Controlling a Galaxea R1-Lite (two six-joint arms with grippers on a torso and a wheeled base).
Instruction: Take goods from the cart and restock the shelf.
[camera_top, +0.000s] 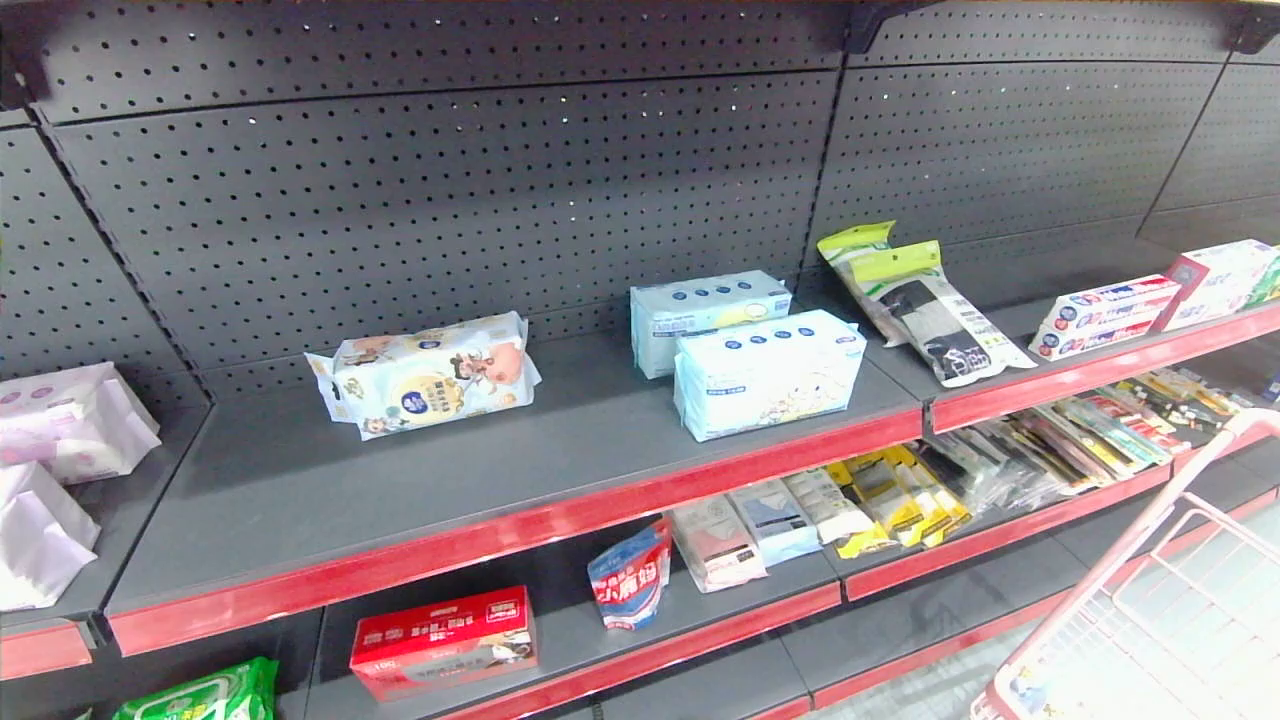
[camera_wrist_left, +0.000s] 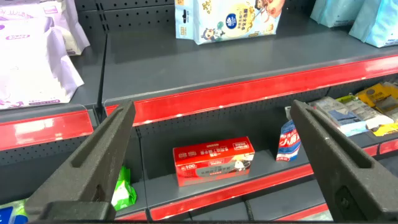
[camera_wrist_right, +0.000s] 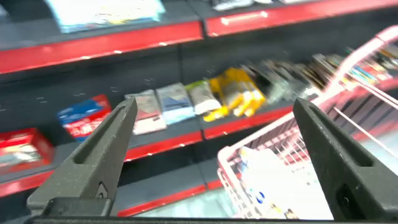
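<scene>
Shelf (camera_top: 400, 480) partly stocked. Left gripper (camera_wrist_left: 212, 107) spread wide, holding nothing; right gripper (camera_wrist_right: 214, 104) likewise spread wide and empty, facing cart (camera_top: 1105, 570).

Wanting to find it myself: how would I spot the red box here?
Find the wide grey shelf holding pale blue tissue packs. On the shelf just below, toward its left, lies the red box. Unlike the soft blue pouch beside it, it is a rigid, mostly red carton.
</scene>
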